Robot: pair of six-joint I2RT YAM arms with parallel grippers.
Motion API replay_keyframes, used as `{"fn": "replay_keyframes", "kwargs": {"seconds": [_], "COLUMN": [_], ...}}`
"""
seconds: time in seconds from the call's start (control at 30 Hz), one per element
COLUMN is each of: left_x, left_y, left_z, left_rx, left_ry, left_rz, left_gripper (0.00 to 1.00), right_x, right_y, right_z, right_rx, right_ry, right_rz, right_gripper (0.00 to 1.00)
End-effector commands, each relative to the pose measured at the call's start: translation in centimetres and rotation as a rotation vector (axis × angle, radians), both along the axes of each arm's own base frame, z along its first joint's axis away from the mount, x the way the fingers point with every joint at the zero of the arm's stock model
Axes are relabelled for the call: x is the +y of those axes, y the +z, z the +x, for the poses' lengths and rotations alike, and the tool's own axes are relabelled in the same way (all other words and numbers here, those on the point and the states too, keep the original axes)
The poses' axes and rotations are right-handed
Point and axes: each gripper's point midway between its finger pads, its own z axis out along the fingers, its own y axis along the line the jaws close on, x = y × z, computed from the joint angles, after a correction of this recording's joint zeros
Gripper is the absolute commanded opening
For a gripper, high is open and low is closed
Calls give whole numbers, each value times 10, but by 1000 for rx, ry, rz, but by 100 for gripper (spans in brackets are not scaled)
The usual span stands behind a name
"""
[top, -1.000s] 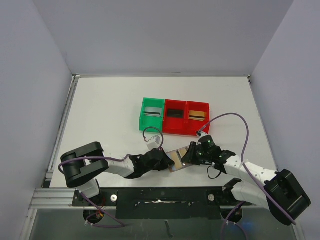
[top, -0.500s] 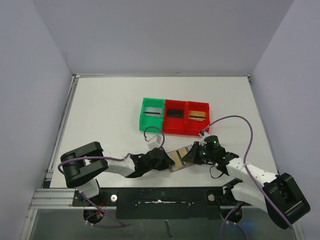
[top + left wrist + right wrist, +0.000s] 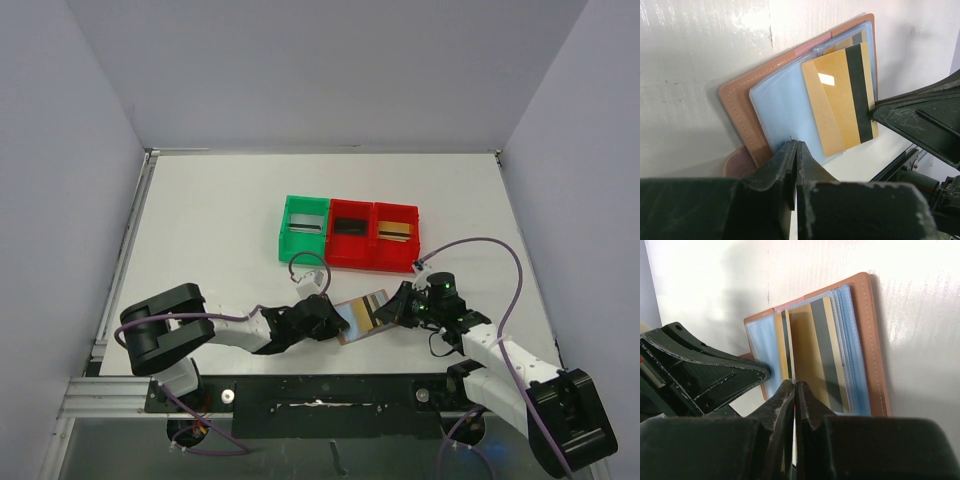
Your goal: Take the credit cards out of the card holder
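One gold card point(image 3: 832, 100) juts past card holder point(image 3: 737, 112) edge.

A white tabletop point(image 3: 220, 220) fills the middle of the overhead view. Its surface is slightly glossy and faintly textured, and the wrist views show a thin straight seam point(image 3: 771, 30) crossing it. Three plain panels of pale lavender-grey enclose it: a back wall point(image 3: 330, 70), a left wall point(image 3: 50, 200) and a right wall point(image 3: 590, 150), all bare. A silvery metal rail point(image 3: 128, 240) runs along the tabletop's left edge. A slotted aluminium bar point(image 3: 100, 405) lies across the near edge, next to a dark plate point(image 3: 320, 395). Below that is a grey, glossy strip point(image 3: 380, 455), perhaps the floor, though it is too dim to be sure. The light is soft and even, with pale shadows and a few bright patches of glare on the white surface.
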Motion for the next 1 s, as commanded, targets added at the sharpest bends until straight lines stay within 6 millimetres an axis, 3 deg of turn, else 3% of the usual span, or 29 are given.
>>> {"fn": "replay_keyframes", "kwargs": {"seconds": [0.0, 0.2, 0.33, 0.47, 0.6, 0.73, 0.8, 0.87, 0.97], "left_x": [63, 19, -12, -25, -30, -17, -13, -7, 2], "left_y": [-54, 12, 45, 38, 26, 12, 18, 27, 51], "left_z": [-23, -5, 4, 6, 4, 4, 4, 5, 9], "left_rx": [70, -51, -115, -107, -83, -56, -69, -82, -113], "left_ry": [-40, -95, -143, -168, -169, -138, -127, -112, -78], "left_rz": [325, 183, 94, 94, 69, 115, 112, 116, 134], "left_gripper": [1, 27, 31, 31, 22, 15, 18, 27, 34], "right_x": [4, 5, 3, 3, 2, 2, 2, 2, 2], "right_y": [4, 2, 0, -2, -3, -4, -4, -5, -5], "right_z": [0, 0, 1, 0, -1, 0, 0, 0, 0], "right_rx": [-31, -28, -26, -17, -15, -14, -11, -10, -10], "right_ry": [37, 33, 21, 16, 10, 4, 4, 2, 3], "right_rz": [25, 37, 27, 31, 34, 31, 32, 31, 30], "right_gripper": [0, 0, 0, 0, 1, 1, 1, 1, 1]}}
